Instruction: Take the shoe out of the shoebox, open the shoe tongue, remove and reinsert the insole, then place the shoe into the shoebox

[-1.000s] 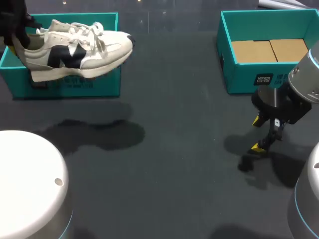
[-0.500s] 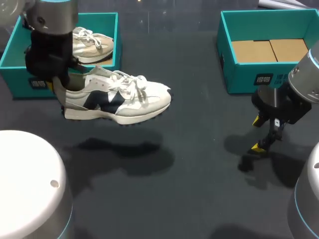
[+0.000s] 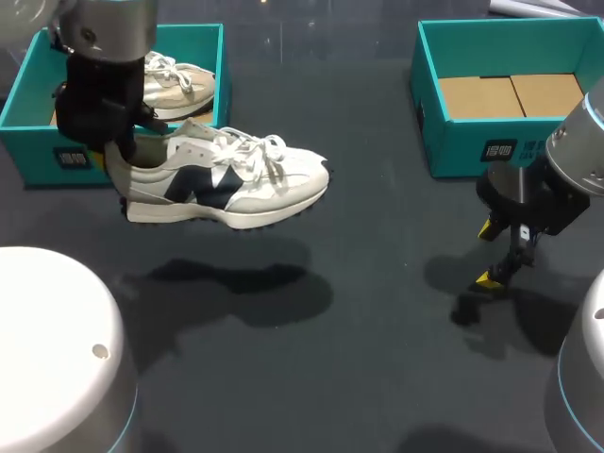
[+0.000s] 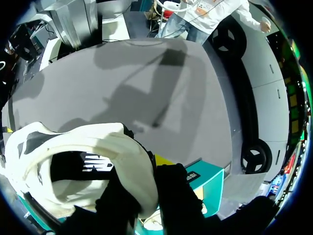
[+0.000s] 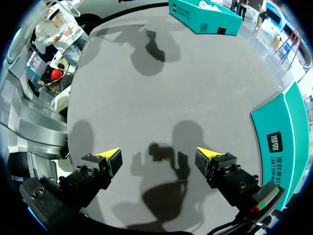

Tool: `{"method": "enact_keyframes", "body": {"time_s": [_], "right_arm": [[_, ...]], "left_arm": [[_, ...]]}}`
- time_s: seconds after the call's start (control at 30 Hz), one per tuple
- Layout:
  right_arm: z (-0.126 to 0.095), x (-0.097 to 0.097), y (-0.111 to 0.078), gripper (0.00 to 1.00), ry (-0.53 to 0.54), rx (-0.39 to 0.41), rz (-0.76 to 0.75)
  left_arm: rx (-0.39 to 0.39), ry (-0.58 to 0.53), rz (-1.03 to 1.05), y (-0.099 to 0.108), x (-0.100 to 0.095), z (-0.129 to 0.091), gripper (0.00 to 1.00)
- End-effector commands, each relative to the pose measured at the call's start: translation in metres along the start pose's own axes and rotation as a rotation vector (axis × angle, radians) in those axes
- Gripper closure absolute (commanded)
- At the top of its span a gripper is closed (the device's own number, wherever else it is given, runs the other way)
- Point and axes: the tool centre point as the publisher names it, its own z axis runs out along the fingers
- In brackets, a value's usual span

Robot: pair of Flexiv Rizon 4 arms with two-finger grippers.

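Right gripper (image 3: 488, 255) is being held low over the table (image 3: 359, 321) at the near right. Its jaws are being held spread wide with nothing between them. In its own wrist view mostly bare table is being framed ahead of the gripper (image 5: 159, 154).

Farther in, the shoe (image 3: 226, 184) is being held clear of the table by the left gripper (image 3: 118, 156), with a shadow being cast below it. The heel collar is being pinched: in the left wrist view one dark finger is being shown inside the opening and one outside the heel (image 4: 88, 142).

The long axis is being presented roughly level and across the table. The heel is at the left gripper, the toe is pointing toward the right arm's side, and the laces and tongue are facing up. The toe is well apart from the right gripper, with open table between.

Judged: a set-down is being called for next. The tongue work is likely being left to the right arm, since the toe end lies nearer it.

Farthest back, the left shoebox (image 3: 33, 142) is being occupied by a second shoe (image 3: 175, 85), close behind the held one. The right shoebox (image 3: 453, 142), with cardboard (image 3: 510, 94) inside, is being left beyond the right gripper.
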Motion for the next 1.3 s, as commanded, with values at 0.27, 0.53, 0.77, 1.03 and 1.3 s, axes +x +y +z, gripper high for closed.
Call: {"method": "enact_keyframes", "body": {"time_s": [0.27, 0.53, 0.77, 1.03, 1.3], "right_arm": [[0.000, 0.001, 0.000, 0.00, -0.003, 0.002, 0.000], [0.000, 0.001, 0.000, 0.00, -0.003, 0.002, 0.000], [0.000, 0.001, 0.000, 0.00, -0.003, 0.002, 0.000], [0.000, 0.001, 0.000, 0.00, -0.003, 0.002, 0.000], [0.000, 0.001, 0.000, 0.00, -0.003, 0.002, 0.000]], "left_arm": [[-0.026, 0.040, -0.017, -0.036, -0.083, 0.028, 1.00], [0.011, 0.039, -0.018, -0.040, -0.142, 0.054, 1.00], [0.019, 0.050, -0.033, -0.047, -0.173, 0.072, 1.00], [0.012, 0.055, -0.059, -0.050, -0.185, 0.078, 1.00], [0.031, 0.071, -0.095, -0.047, -0.182, 0.095, 1.00]]}}
